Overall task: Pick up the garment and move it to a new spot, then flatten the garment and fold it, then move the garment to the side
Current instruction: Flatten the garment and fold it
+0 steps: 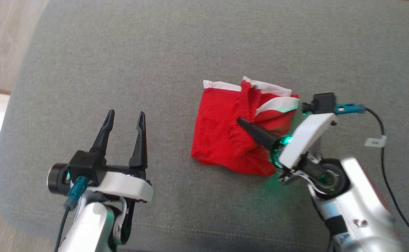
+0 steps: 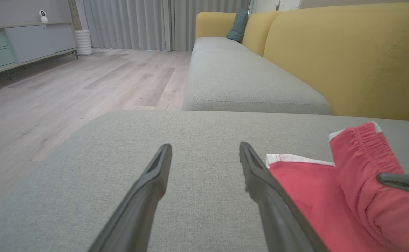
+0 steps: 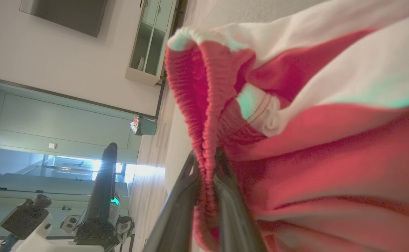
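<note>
Red shorts with white trim lie bunched on the grey sofa cushion, right of centre in the head view. My right gripper comes in from the lower right and is shut on the shorts' elastic waistband; the right wrist view shows the ribbed red band pinched between both fingers. Well to the left of the garment, my left gripper hovers open and holds nothing. The left wrist view has its two fingers spread over bare cushion, with the shorts to their right.
The grey cushion drops off at its left and front edges to a wood floor. A yellow sofa back rises beyond the cushion, and a second grey seat extends past it. A black cable trails from my right wrist.
</note>
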Controlling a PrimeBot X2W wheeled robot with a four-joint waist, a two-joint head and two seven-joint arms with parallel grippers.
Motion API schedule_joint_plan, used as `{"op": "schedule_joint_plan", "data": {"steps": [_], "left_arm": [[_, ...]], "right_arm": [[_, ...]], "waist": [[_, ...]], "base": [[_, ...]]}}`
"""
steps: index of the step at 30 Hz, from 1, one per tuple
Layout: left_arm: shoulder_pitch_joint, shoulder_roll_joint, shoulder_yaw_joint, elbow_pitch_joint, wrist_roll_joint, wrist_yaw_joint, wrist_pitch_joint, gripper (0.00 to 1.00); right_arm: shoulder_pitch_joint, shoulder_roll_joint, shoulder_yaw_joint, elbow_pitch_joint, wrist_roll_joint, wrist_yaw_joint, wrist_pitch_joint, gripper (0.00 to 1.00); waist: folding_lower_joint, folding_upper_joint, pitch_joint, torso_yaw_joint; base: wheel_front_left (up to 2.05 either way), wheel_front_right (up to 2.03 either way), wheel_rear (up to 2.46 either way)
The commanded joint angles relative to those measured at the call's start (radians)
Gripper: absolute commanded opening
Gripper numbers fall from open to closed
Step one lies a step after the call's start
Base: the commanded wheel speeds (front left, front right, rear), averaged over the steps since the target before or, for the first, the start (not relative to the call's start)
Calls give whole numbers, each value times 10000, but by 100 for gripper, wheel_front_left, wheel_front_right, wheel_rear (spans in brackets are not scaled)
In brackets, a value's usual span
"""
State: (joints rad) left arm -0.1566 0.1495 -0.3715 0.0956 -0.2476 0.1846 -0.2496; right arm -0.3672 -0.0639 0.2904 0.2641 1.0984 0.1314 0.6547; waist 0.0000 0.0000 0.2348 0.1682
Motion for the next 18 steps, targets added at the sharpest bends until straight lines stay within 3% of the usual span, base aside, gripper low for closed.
{"op": "schedule_joint_plan", "data": {"steps": [1, 6, 7, 8, 14, 18], "left_arm": [[-549, 37, 378, -283, 103, -53, -122, 100], [-611, -42, 398, -254, 136, -99, -122, 100], [-618, -60, 406, -249, 147, -108, -122, 100], [-624, -75, 420, -246, 157, -115, -122, 100], [-645, -147, 531, -232, 224, -150, -122, 100], [-676, -187, 587, -197, 272, -194, -122, 100]], "right_arm": [[-550, 134, 495, -1, 35, -7, -469, 0], [-1050, 135, 1273, 934, -149, -7, -1605, 0], [-1137, 135, 1478, 1065, -164, -7, -1858, 20], [-1227, 136, 1683, 1154, -264, -7, -2144, 100], [-1609, 129, 2854, 1121, -1436, -7, -4099, 100], [-1775, -238, 3363, 819, -2513, -7, -5726, 100]], "waist": [[0, 0, 124, 137], [0, 0, 214, 247], [0, 0, 232, 261], [0, 0, 251, 267], [0, 0, 337, 182], [0, 0, 313, 85]], "base": [[0, 0, 0], [0, 0, 0], [0, 0, 0], [0, 0, 0], [0, 0, 0], [0, 0, 0]]}}
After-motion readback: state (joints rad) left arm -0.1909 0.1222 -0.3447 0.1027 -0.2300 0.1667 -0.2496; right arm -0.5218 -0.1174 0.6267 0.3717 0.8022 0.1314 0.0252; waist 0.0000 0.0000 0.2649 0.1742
